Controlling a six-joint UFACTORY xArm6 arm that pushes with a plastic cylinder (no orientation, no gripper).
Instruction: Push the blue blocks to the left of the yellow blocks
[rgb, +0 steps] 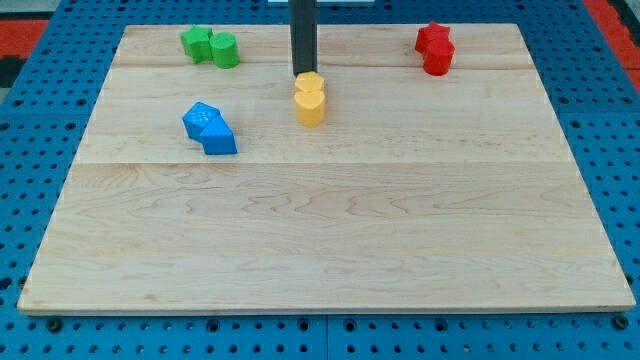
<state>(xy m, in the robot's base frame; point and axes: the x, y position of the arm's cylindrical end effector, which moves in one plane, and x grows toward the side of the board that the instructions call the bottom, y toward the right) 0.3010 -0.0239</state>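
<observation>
My tip (304, 75): at the view's top side of the yellow blocks (310, 98), touching the upper one or as good as touching. Nothing to grasp with on this arm (a bare rod only, so no fingers to report as apart, together or clamped).

Blue blocks (210, 128): two, pressed against each other, lying at the view's left of the yellow pair and a little lower, well apart from it. Judged from this, already on the wanted side, perhaps only needing to be kept there or tidied closer.

Main danger: shoving yellow by accident. Any travel toward the view's bottom from here would drive straight into the yellow pair and slide it down the worktop (330, 250). A slanted push could split the two yellow pieces or send one leftward past the blue ones, undoing the arrangement.

Second danger: the route over to blue. Sweeping leftward along the view's top brings the green blocks (210, 46) near the path (close enough to clip). Better to back off toward the view's top first, then swing round.

Third danger: pushing two joined blocks with a thin rod. Off-centre contact would likely rotate them, separate them, or let one slip off the side of the rod.

Red blocks (435, 48): far at the view's top right, no likely trouble.
</observation>
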